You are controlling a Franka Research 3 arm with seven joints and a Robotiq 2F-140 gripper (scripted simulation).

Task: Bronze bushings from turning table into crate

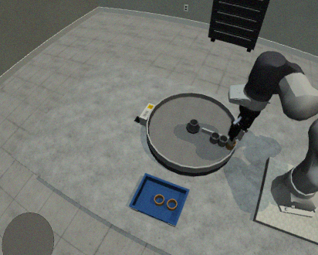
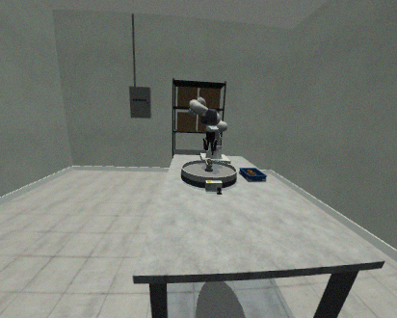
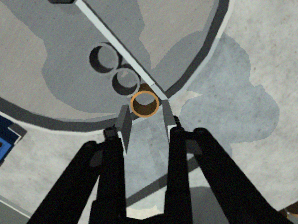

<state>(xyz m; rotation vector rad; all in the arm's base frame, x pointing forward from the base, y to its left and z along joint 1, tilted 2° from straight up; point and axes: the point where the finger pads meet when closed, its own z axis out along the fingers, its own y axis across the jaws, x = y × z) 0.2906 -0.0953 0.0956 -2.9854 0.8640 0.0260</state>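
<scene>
The turning table (image 1: 191, 131) carries two dark steel bushings (image 1: 214, 137) (image 1: 222, 141) and one bronze bushing (image 1: 229, 147) in a row near its right rim. In the wrist view the bronze bushing (image 3: 145, 103) lies nearer the fingers than the steel ones (image 3: 125, 81). My gripper (image 3: 146, 112) hangs low over the bronze bushing with a fingertip on each side. The fingers are partly open, and the gap is wider than the ring. The blue crate (image 1: 159, 198) in front of the table holds two bronze bushings (image 1: 159, 199) (image 1: 171, 203).
A dark hub (image 1: 192, 126) stands at the table's centre with a thin bar running to the rim. A small control box (image 1: 147, 112) sits at the table's left edge. My arm's base plate (image 1: 292, 201) is at the right. A dark shelf (image 1: 238, 19) stands at the back.
</scene>
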